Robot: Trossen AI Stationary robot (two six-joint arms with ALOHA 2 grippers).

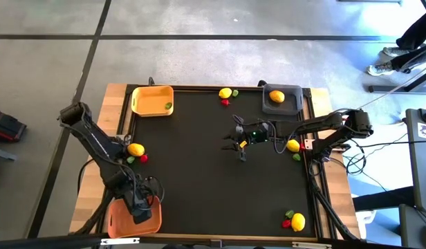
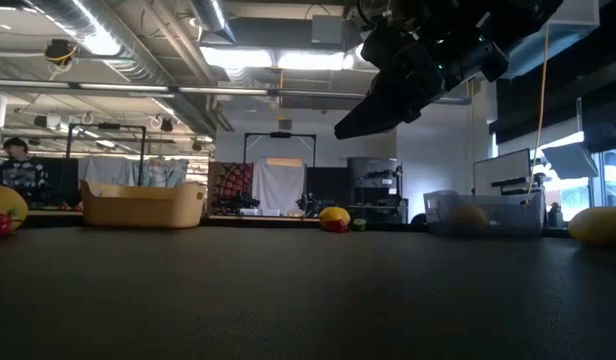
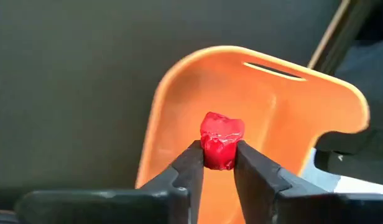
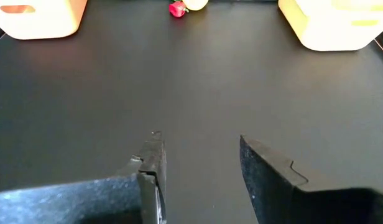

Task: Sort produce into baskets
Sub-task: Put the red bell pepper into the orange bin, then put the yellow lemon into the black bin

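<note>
Over orange basket (image 3: pixel 179 112) at tabletop's near-left corner: left pincer (image 3: pixel 218 163) pinches red piece (image 3: pixel 221 140) by fingertips, above basket.

Risk: shallow grip, piece could slip out early or bounce over low rim onto tabletop (image 1: pixel 199 180).

Right pincer (image 1: pixel 238 145) mid-tabletop, jaws parted, empty.

Count, high view: baskets three; yellow fruits five; red pieces about four; green about four, some too small to confirm.

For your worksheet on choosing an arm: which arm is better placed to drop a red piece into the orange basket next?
The left. Its gripper already pinches a red piece directly over the orange basket. The right gripper hovers open and empty above mid-table, far from that basket.
</note>
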